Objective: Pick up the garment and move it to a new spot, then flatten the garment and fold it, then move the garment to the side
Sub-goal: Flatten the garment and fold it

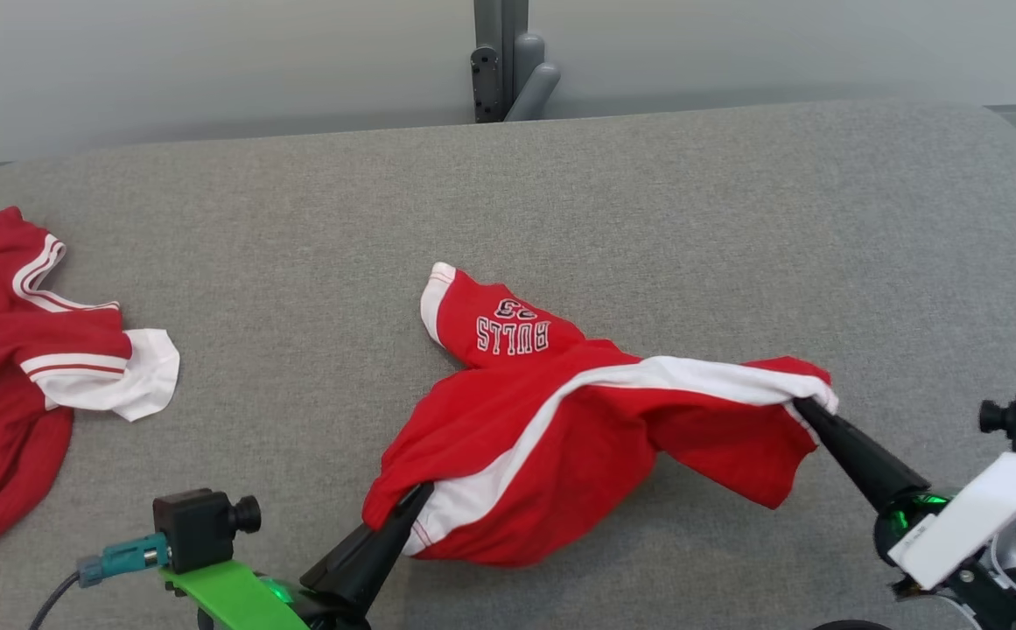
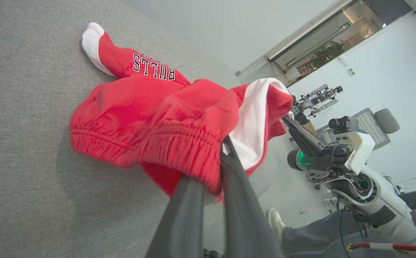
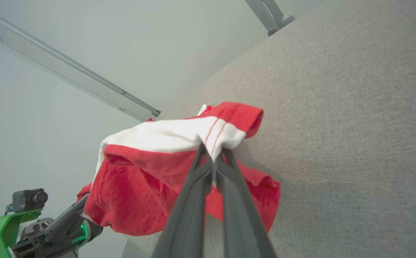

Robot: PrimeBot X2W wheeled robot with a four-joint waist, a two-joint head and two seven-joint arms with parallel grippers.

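The red shorts (image 1: pixel 560 429) are swallowing the fingertips of the left gripper (image 1: pixel 420 494) at their near left corner. The head view's left edge is cutting off a second red garment (image 1: pixel 0 376). The number 23 is showing beside the lettering (image 1: pixel 512 335).

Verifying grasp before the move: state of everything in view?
red shorts: bunched, held at two ends, partly raised.
left hand: shut on red shorts' elastic waistband.
right hand: shut on red shorts' white-striped edge.
other red garment: crumpled at far left, untouched.
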